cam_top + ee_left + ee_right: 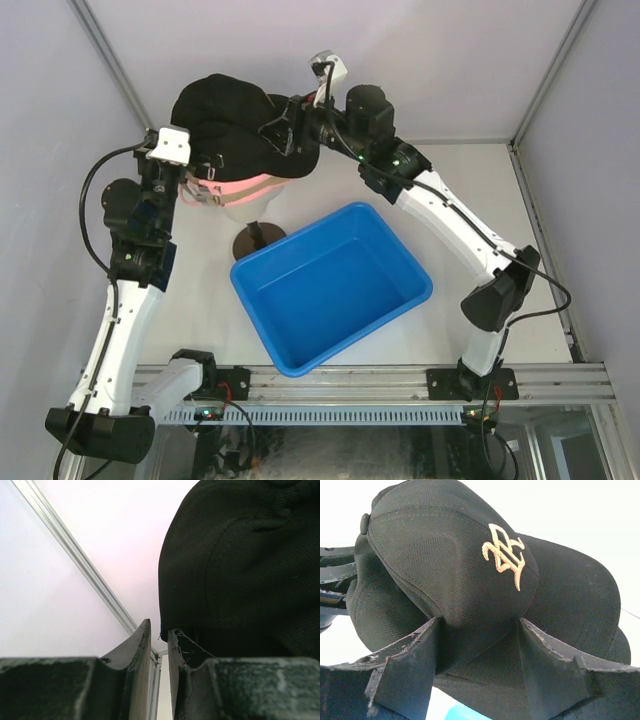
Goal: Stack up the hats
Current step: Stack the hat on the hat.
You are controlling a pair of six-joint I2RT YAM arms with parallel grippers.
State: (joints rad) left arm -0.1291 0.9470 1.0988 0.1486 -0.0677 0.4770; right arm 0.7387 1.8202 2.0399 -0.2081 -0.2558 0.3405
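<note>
From above, the stack of hats is seen at the far left of the table (200, 300), carried on a mannequin head whose brown base (258, 240) stands just beside the blue bin (330, 290). A black cap (225, 115) lies on top, and a pink cap (250, 186) shows beneath it. The left gripper (195, 170) is placed at the stack's left side and the right gripper (282, 130) at its right side. In the left wrist view, the left gripper (159, 630) is shown with its jaws only narrowly apart and nothing between them. The black cap (240, 555) fills the upper right, its lower edge just at the right finger's tip. In the right wrist view, the right gripper (480, 625) is shown with its jaws wide apart around the front of the black cap (445, 565), which bears a pale embroidered logo (504, 552). Whether the cap is pressed cannot be told. A second black cap (575, 605) is seen under it.
</note>
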